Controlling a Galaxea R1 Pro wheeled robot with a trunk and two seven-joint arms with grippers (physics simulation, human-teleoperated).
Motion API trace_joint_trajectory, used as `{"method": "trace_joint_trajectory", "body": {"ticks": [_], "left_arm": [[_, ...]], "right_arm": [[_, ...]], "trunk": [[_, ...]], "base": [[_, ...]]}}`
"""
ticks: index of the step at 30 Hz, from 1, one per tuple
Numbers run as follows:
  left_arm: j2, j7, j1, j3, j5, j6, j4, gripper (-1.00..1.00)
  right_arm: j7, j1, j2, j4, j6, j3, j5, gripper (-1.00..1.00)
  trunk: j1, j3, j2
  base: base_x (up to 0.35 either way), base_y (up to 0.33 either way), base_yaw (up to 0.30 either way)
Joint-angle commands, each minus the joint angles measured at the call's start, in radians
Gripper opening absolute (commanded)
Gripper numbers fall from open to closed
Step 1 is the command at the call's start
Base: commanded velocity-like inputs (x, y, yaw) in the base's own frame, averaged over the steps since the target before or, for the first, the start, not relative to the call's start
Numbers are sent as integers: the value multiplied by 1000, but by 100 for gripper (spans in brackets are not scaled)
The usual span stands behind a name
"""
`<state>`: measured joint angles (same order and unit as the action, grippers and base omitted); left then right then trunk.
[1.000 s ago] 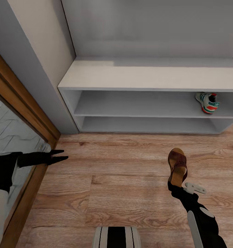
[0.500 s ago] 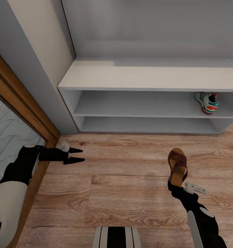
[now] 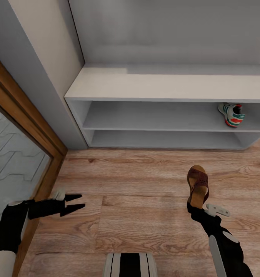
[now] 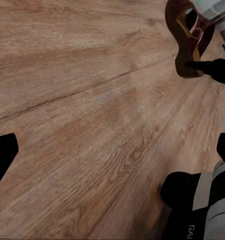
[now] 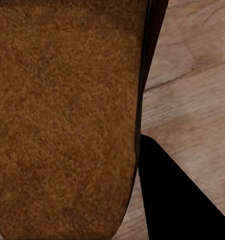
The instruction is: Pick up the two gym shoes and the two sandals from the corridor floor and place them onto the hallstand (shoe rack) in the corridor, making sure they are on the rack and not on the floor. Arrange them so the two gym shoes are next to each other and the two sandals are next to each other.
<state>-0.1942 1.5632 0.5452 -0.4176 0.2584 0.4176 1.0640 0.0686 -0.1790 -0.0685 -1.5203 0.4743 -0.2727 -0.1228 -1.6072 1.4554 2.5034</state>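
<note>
Home corridor (shoe rack, plank floor)

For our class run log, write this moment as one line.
right gripper: shut on sandal | left gripper: open, holding nothing, over floor | one sneaker on rack shelf

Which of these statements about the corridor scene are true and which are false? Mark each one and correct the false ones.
1. A gym shoe sits on the hallstand's upper open shelf. True.
2. The right gripper is at the heel end of a sandal. True.
3. The left gripper holds a sandal. False: its jaws are open and empty.
4. The hallstand's top surface carries two shoes. False: it is bare.
</note>
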Motion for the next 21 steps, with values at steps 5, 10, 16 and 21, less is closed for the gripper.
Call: {"method": "trace_joint_trajectory", "body": {"ticks": [5,10,16,21], "left_arm": [[17,-33,-8,-15,10,10,3,100],[44,-132,-10,-17,11,10,4,100],[51,-145,-10,-21,12,10,46,100],[52,-146,-10,-21,13,10,58,100]], "right_arm": [[8,0,0,-1,4,1,-14,-100],[8,0,-2,-1,4,2,-14,-100],[22,0,-4,0,4,90,31,-100],[118,0,-5,0,6,156,269,-100]], "trunk": [[0,1,0],[0,1,0],[0,1,0],[0,1,0]], "base": [[0,0,0],[0,0,0],[0,0,0],[0,0,0]]}}
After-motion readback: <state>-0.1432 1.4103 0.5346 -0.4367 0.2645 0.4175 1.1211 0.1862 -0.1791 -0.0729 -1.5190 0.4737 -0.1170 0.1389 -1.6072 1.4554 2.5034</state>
